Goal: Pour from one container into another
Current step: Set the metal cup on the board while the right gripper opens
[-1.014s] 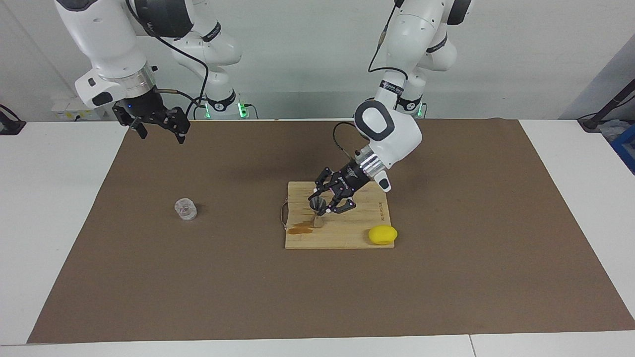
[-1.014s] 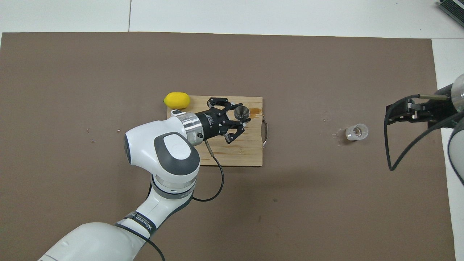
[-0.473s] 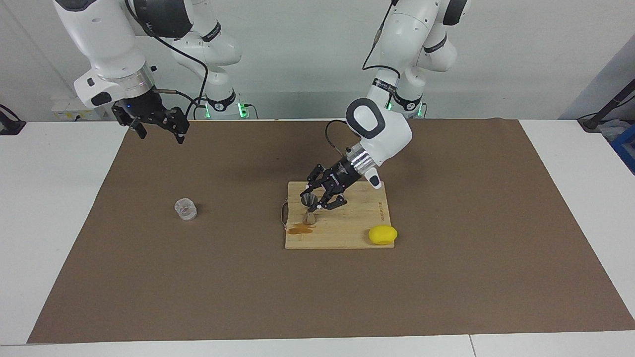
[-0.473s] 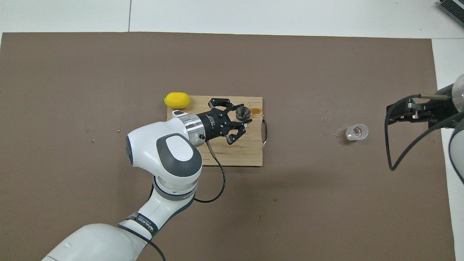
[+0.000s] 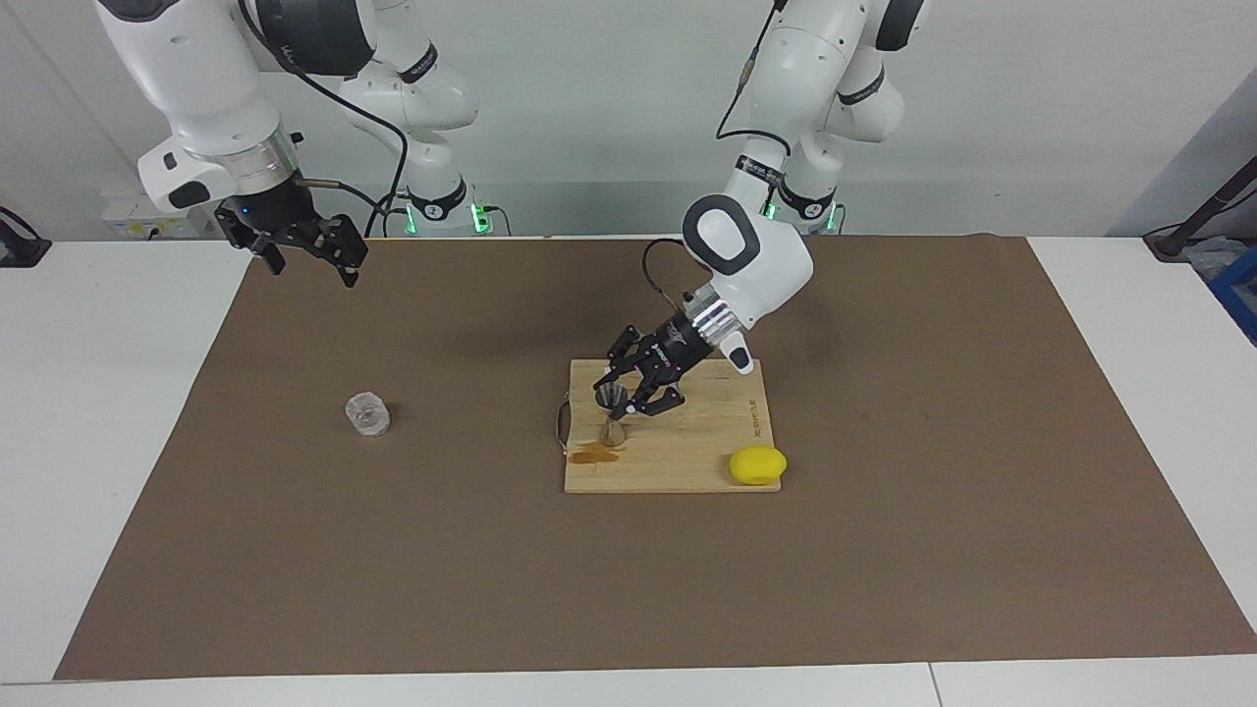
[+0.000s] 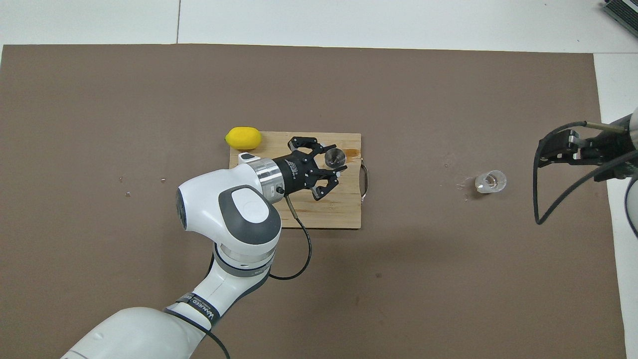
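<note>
The metal jigger (image 5: 611, 414) (image 6: 335, 157) is upright on the wooden cutting board (image 5: 687, 462) (image 6: 339, 209), near the board's handle end. My left gripper (image 5: 623, 404) (image 6: 336, 167) comes in slantwise from the left arm's end and is shut on the jigger at its upper cup. The clear glass tumbler (image 5: 367, 413) (image 6: 490, 181) stands alone on the brown mat, toward the right arm's end. My right gripper (image 5: 314, 267) (image 6: 544, 156) hangs open and holds nothing, in the air over the mat's edge at the right arm's end.
A yellow lemon (image 5: 757, 464) (image 6: 242, 138) rests at the board's corner farther from the robots. A brown spill (image 5: 592, 454) (image 6: 351, 153) stains the board beside the jigger. The board's metal handle (image 5: 562, 424) (image 6: 365, 183) faces the tumbler.
The left gripper has carried the jigger a little toward the board's handle end. The right gripper has drawn slightly away from the tumbler.
</note>
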Available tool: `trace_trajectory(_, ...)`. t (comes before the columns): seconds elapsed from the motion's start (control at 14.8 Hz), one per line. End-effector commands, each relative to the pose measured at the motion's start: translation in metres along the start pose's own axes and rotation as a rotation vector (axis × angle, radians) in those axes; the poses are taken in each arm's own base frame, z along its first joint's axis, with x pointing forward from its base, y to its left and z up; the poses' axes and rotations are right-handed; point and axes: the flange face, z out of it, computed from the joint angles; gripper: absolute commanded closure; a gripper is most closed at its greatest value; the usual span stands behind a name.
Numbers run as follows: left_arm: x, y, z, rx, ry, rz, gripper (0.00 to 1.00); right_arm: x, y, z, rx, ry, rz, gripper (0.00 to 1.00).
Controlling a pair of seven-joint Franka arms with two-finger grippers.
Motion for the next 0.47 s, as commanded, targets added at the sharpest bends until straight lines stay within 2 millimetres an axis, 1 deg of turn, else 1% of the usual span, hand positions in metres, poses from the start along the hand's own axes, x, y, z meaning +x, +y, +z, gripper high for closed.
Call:
trace_trajectory(0.0, 0.0, 0.0, 0.001, -0.032, -0.014, -0.023, 0.0, 0.004, 0.003, 0.009, 0.022, -0.005, 0.103, 0.0)
trace_trajectory(0.14, -0.001, 0.0, 0.001, -0.034, -0.014, -0.021, 0.0, 0.007, 0.003, 0.015, 0.018, -0.017, 0.155, 0.0)
trace_trajectory(0.27, -0.002, 0.0, 0.001, -0.033, -0.016, -0.019, 0.0, 0.018, 0.009, 0.027, 0.016, -0.026, 0.226, 0.0)
trace_trajectory(0.41, -0.003, -0.001, 0.002, -0.019, -0.024, -0.021, 0.0, 0.027, 0.025, 0.036, 0.023, -0.03, 0.321, 0.0)
